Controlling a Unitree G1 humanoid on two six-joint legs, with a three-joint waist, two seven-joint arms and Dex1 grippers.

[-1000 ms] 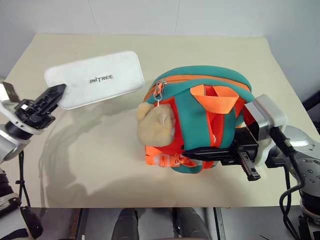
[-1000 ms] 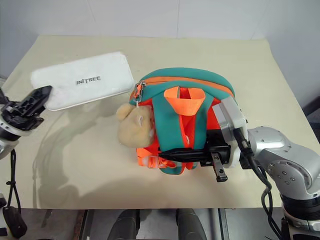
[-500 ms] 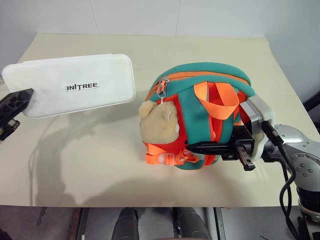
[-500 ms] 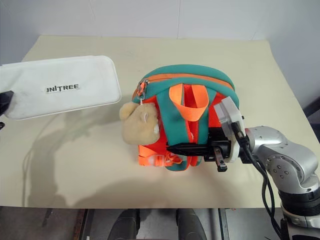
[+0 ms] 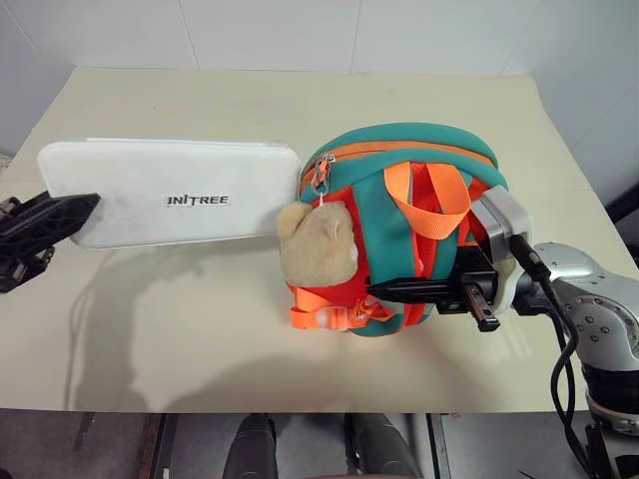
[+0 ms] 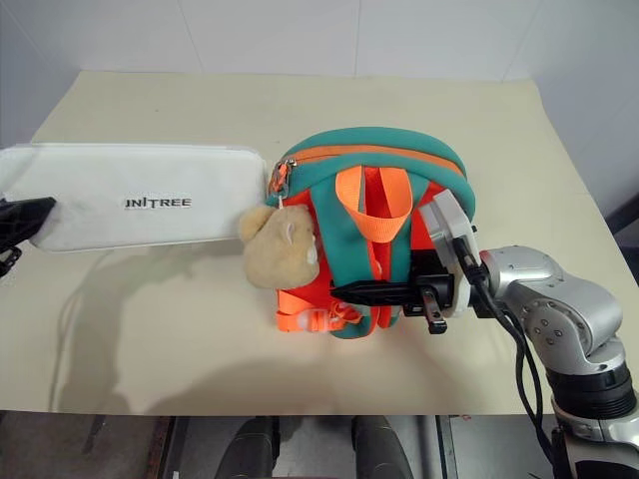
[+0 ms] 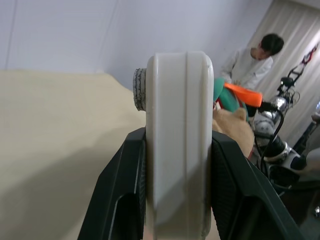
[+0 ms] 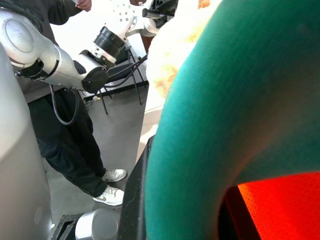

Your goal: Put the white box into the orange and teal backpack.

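Box (image 5: 175,193): clamped at one end by the left gripper (image 5: 62,216), held above the counter (image 5: 200,329), its far end touching the backpack (image 5: 399,230) near the zipper. Backpack: a teal strap pinched by the shut right gripper (image 5: 424,291). Risk: the box may jam or twist out of its end-grip.

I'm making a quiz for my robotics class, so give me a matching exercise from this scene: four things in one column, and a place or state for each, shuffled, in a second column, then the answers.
Things:
1. white box
2. orange and teal backpack
3. plush animal
4. right gripper

States:
A. shut on a teal strap low on the backpack
B. hanging by the zipper, tan
C. held off the table at one end by the left gripper
D. resting on the table, zipper open

Pairs: 1-C, 2-D, 3-B, 4-A
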